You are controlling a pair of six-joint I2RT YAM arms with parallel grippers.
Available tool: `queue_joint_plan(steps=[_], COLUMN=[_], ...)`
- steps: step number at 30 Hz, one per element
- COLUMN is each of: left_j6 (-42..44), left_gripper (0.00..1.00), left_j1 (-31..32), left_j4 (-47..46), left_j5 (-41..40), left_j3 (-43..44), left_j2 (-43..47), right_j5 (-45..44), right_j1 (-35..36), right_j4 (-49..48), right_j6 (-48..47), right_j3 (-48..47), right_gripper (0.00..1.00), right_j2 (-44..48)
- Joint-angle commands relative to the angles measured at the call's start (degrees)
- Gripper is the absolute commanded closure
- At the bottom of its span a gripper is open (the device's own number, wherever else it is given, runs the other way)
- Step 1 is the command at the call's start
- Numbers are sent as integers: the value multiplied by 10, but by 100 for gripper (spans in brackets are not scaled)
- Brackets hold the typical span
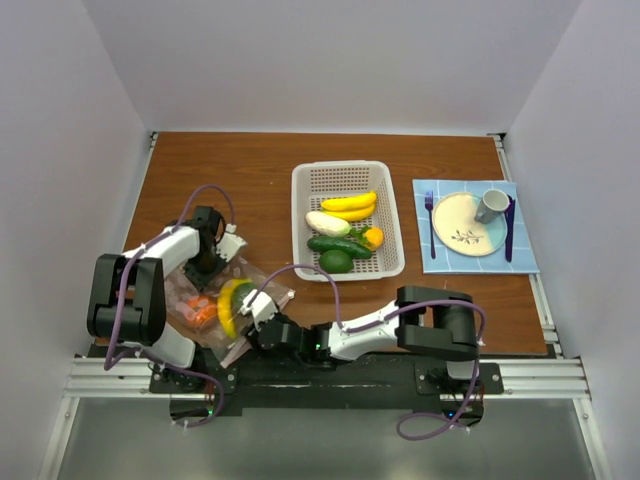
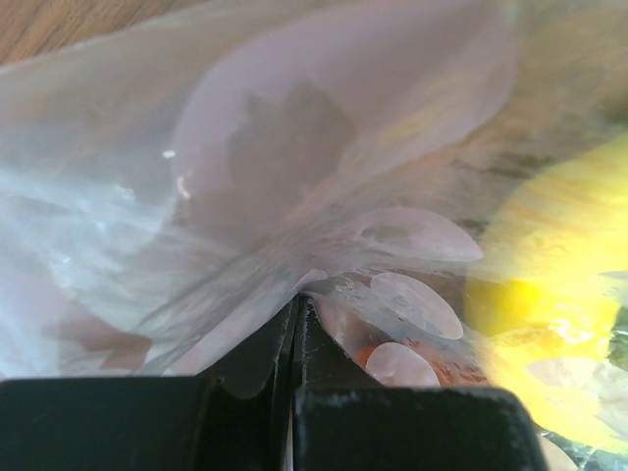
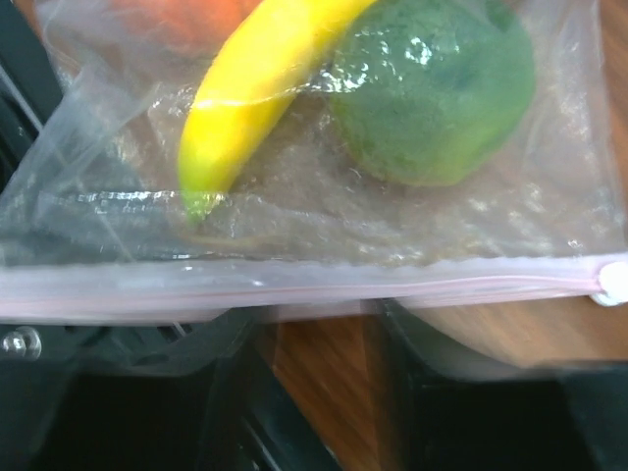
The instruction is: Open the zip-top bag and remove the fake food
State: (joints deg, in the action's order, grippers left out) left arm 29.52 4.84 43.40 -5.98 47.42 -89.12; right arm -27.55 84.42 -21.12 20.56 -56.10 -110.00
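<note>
The zip-top bag (image 1: 215, 300) lies at the near left of the table with a yellow banana (image 1: 228, 305) and orange pieces (image 1: 200, 310) inside. My left gripper (image 1: 212, 268) is at the bag's far edge; in the left wrist view it (image 2: 297, 304) is shut on a fold of the clear dotted plastic. My right gripper (image 1: 258, 318) is at the bag's near right edge. In the right wrist view it (image 3: 324, 314) is open, with the pink zip strip (image 3: 294, 289) lying across its tips and a white slider (image 3: 610, 283) at the right. Banana (image 3: 245, 88) and green round (image 3: 432, 88) show behind the strip.
The white basket (image 1: 300, 215) in the middle holds a banana (image 1: 350, 205), a white oval (image 1: 326, 223), a cucumber (image 1: 338, 245), a green round (image 1: 336, 262) and an orange piece (image 1: 372, 237). To its right, a blue mat (image 1: 522, 262) carries a cream plate (image 1: 455, 220), mug (image 1: 491, 204), fork and knife.
</note>
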Motion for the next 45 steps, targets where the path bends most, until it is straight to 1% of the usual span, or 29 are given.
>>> queue_joint_plan(steps=[1,3,7,9,15,19,22,25,28,35,39,45], left_j6=[-10,-14,-20,-25,-33,-31,-28,-24,-20,-10,-5,0], left_gripper=[100,100,100,100,100,100,100,100,100,100,100,100], left_j1=[0,8,36,45,73,80,85,90,94,98,104,109], left_j4=[-8,-6,-9,-12,-23,-27,-31,-31,-29,-26,-24,-22], left_j5=[43,46,44,37,28,20,14,18,20,32,33,29], left_j3=[18,18,7,-3,-29,-40,-50,-54,-58,-67,-68,-63], left_j2=[-8,-5,-8,-11,-25,-30,-35,-36,-32,-32,-33,-32], right_j5=[-47,-69,-122,-133,-153,-170,-191,-191,-184,-161,-162,-128], right_j1=[-2,-1,-2,-3,-24,-35,-36,-45,-54,-72,-76,-76], right_j4=[-53,-93,-136,-158,-178,-224,-250,-251,-231,-191,-188,-171], right_j6=[-8,-18,-52,-75,-95,-126,-155,-156,-149,-97,-90,-95], right_j3=[-30,-23,-18,-19,-27,-10,-13,-26,-45,-56,-77,-115], right_gripper=[28,25,23,22,20,19,16,10,7,6,6,6], right_j2=[-25,-29,-30,-29,-30,-30,-37,-51,-79,-116,-127,-117])
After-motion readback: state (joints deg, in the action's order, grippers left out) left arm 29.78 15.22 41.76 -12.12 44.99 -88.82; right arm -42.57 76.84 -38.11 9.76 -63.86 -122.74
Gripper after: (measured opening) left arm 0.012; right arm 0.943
